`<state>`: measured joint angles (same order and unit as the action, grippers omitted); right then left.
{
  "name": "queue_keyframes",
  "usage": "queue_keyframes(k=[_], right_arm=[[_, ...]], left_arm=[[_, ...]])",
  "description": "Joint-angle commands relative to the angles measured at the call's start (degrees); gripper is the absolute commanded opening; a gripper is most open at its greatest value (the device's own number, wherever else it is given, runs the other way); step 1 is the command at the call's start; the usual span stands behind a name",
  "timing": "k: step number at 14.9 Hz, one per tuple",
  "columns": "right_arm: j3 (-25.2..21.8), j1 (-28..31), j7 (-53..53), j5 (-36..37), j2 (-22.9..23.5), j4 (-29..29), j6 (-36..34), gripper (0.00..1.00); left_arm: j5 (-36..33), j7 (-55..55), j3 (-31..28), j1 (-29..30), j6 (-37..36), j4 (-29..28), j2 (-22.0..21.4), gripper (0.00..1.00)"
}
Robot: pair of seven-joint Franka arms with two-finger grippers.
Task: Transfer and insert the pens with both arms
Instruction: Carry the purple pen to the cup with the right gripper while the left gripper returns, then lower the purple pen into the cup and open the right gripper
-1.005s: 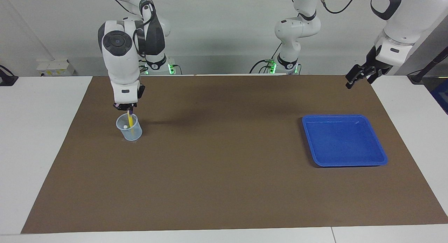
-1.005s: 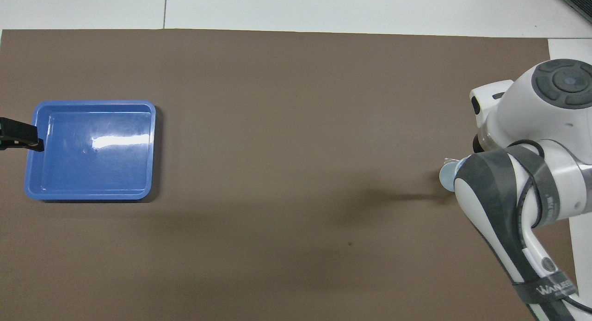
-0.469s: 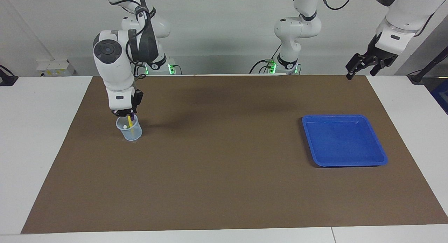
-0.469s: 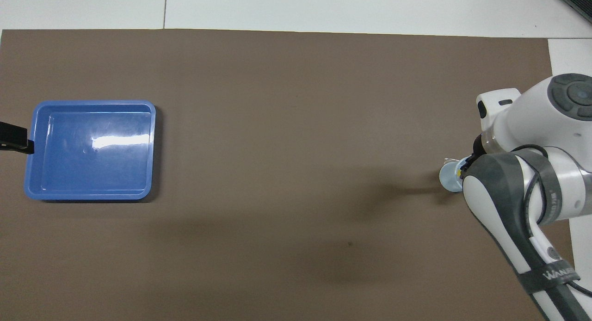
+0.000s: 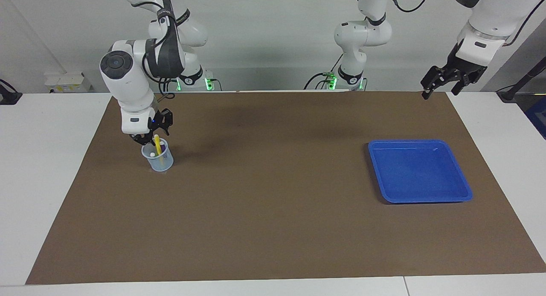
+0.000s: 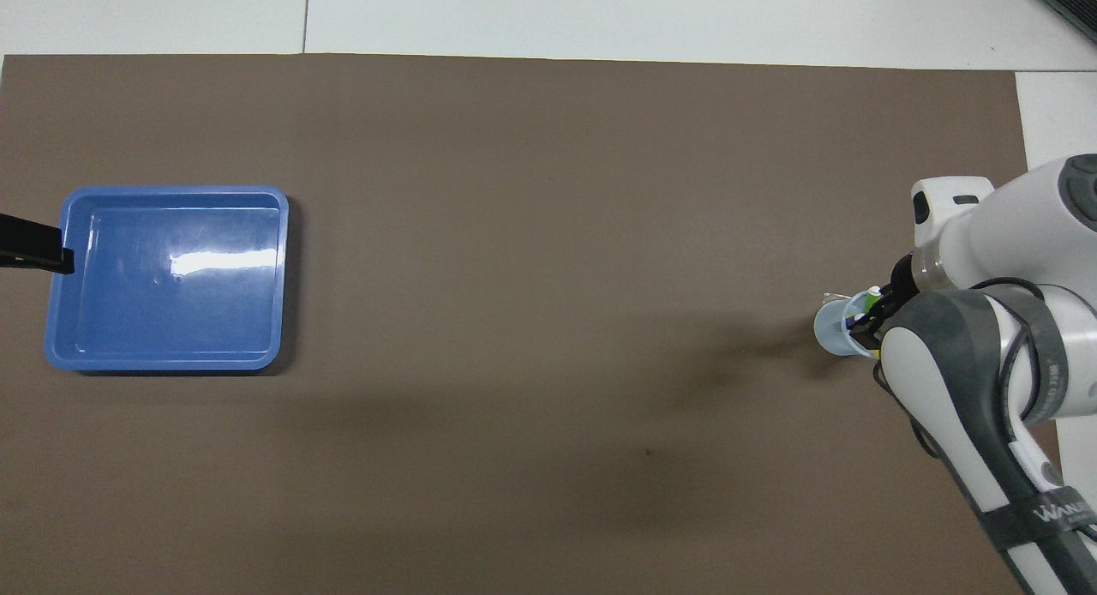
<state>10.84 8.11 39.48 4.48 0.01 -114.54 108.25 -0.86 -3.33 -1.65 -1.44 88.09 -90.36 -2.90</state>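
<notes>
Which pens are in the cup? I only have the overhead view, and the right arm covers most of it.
Observer: A yellow pen stands leaning in the clear cup.
Operator: Any others?
Observer: A purple pen stands beside it.
Operator: Where is the right gripper?
Observer: The right gripper is just above the cup's rim.
Operator: And the left?
Observer: The left gripper waits, open, in the air over the mat's edge.
</notes>
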Motion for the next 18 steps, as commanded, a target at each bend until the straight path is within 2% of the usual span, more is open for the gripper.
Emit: queue_keyframes(k=[1, 6, 9, 12, 14, 16, 18], right_arm=[[0.49, 0.24, -5.54, -1.41, -1.59, 0.54, -0.76, 1.0], [0.93, -0.64, -6.79, -1.41, -2.81, 2.38, -0.15, 1.0], [1.2, -2.22, -8.53, -1.41, -2.3, 5.45, -0.32, 1.0], [1.2, -2.57, -16.26, -1.49, -0.28, 10.54, -5.4, 1.0], [1.2, -2.58, -17.16, -1.49, 0.95, 13.71, -8.48, 1.0], [1.11, -2.49, -20.22, -1.93, 1.13, 15.48, -9.28, 1.0], [1.11, -2.66, -22.43, -2.11, 2.18, 16.97, -10.07, 1.0]], left_arm=[[-0.37, 0.61, -0.72, -2.16, 2.0, -2.54, -1.4, 1.0], [-0.37, 0.7, -0.98, -2.78, 1.65, -3.07, -1.67, 1.0], [-0.37, 0.61, -0.81, -2.78, 1.39, -3.68, -2.11, 1.0], [-0.28, 0.69, -0.81, -2.43, 1.56, -3.68, -2.11, 1.0], [0.85, 0.7, -0.9, -2.34, 0.6, -4.21, -2.37, 1.0], [3.58, 0.52, -1.42, -2.25, 0.16, -4.12, -2.37, 1.0], [3.5, 0.52, -1.51, -2.25, 0.07, -4.04, -2.37, 1.0]])
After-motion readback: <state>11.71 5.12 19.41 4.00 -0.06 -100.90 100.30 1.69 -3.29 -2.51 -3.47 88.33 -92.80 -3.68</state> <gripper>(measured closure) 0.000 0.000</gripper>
